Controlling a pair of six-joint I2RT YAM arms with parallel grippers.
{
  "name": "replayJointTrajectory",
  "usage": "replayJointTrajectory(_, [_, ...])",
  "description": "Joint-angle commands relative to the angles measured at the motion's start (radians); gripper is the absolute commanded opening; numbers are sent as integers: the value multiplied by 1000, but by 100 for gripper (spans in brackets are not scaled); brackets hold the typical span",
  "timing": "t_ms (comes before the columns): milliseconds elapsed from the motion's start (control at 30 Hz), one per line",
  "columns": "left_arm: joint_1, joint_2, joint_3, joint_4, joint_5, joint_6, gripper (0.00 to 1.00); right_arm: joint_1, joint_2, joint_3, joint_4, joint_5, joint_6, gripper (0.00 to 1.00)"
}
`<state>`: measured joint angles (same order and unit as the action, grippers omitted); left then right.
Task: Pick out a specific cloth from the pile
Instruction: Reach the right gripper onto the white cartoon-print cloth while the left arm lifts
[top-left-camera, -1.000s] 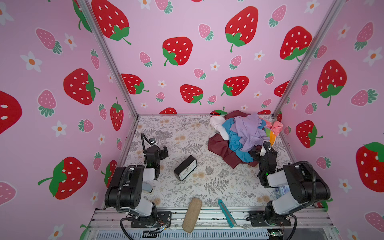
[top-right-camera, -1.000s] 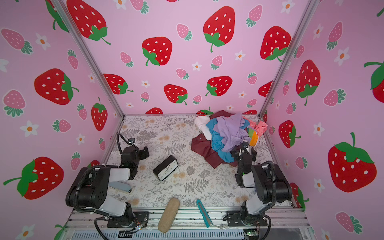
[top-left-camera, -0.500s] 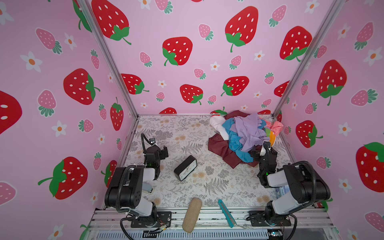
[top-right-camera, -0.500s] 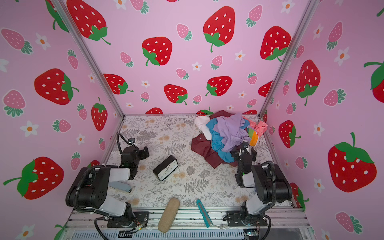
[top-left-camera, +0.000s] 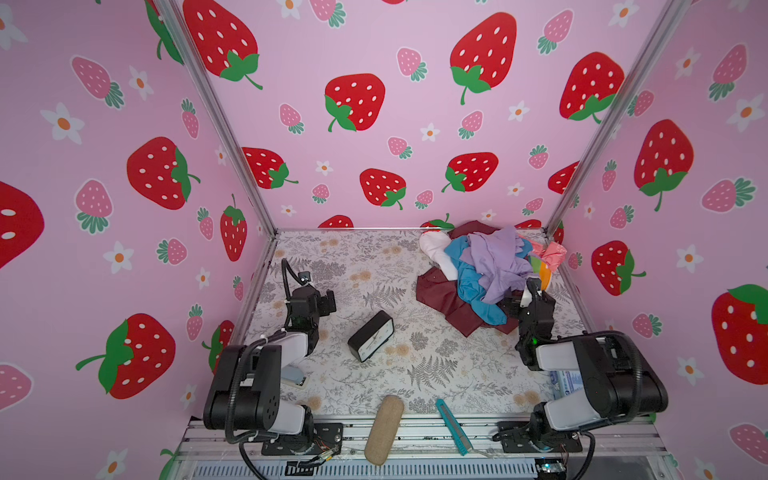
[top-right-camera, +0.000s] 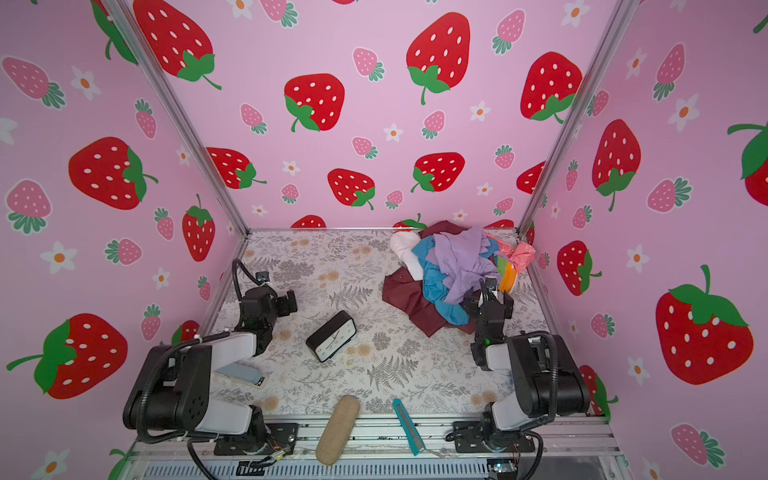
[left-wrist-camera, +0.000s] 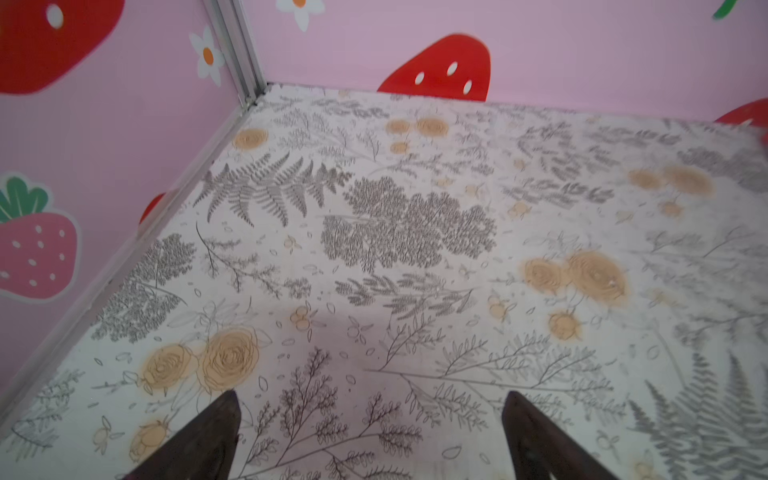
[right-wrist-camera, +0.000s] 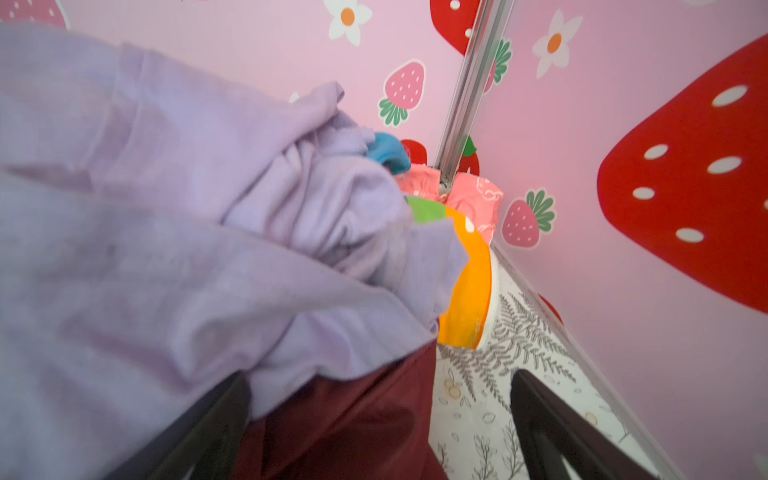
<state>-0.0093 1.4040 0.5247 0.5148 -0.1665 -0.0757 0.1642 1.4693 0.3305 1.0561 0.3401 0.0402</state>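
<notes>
The pile (top-left-camera: 484, 270) of maroon, teal-blue, lilac and salmon-pink garments lies in the far right corner in both top views, pile (top-right-camera: 453, 270). Of the cloth (top-left-camera: 542, 271) only a green and orange striped part shows, at the pile's right edge under the lilac one; cloth (top-right-camera: 508, 275), cloth (right-wrist-camera: 467, 286). My right gripper (top-left-camera: 521, 297) is open at the pile's near right edge. In the right wrist view the right gripper (right-wrist-camera: 378, 382) straddles maroon fabric and bare table, lilac cloth draped on one finger. My left gripper (top-left-camera: 322, 301) is open over bare table; left gripper (left-wrist-camera: 370, 399).
A black clock (top-left-camera: 371, 341) lies on its side mid-table. A tan oblong case (top-left-camera: 384, 428) and a teal cutter (top-left-camera: 453, 426) sit at the front edge. A blue-grey flat item (top-left-camera: 293, 376) lies under the left arm. The right wall (right-wrist-camera: 623, 270) stands close beside the pile.
</notes>
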Motion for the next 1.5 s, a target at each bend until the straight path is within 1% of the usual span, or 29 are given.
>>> replayJointTrajectory(0, [-3, -107, 98, -209, 127, -2, 99, 11, -100, 68, -206, 36, 38, 100])
replayJointTrajectory(133, [-3, -206, 164, -366, 358, 17, 99, 27, -195, 170, -472, 64, 89, 100])
replayJointTrajectory(267, [-4, -291, 249, -528, 540, 47, 99, 52, -273, 267, -694, 78, 112, 100])
replayJointTrajectory(333, [-3, -316, 280, -561, 632, 38, 99, 64, -298, 320, -796, 64, 125, 100])
replayJointTrajectory(433, [-4, -311, 335, -610, 835, 19, 99, 93, -309, 406, -926, 45, 133, 100])
replayJointTrajectory(500, [-7, -285, 374, -654, 976, 25, 99, 135, -298, 476, -1010, 64, 134, 97])
replayJointTrajectory(567, [-15, -253, 401, -688, 1082, 35, 99, 185, -272, 545, -1079, 91, 129, 97])
replayJointTrajectory(633, [-18, -225, 415, -715, 1144, 46, 99, 228, -234, 615, -1138, 90, 124, 97])
replayJointTrajectory(733, [-19, -189, 433, -749, 1203, 62, 99, 292, -145, 727, -1218, 72, 114, 96])
replayJointTrajectory(833, [-19, -155, 448, -771, 1294, 90, 99, 347, -23, 862, -1308, 52, 104, 94])
replayJointTrajectory(967, [-19, -118, 460, -784, 1371, 100, 99, 403, 152, 1059, -1422, 11, 96, 88])
replayJointTrajectory(1100, [-19, -77, 482, -834, 1365, 123, 99, 437, 300, 1216, -1498, 23, 80, 85])
replayJointTrajectory(1267, [-19, -27, 520, -901, 1304, 141, 99, 444, 467, 1412, -1596, 43, 77, 79])
replayJointTrajectory(1467, [-19, 5, 537, -927, 1309, 157, 99, 445, 657, 1641, -1699, 58, 81, 77])
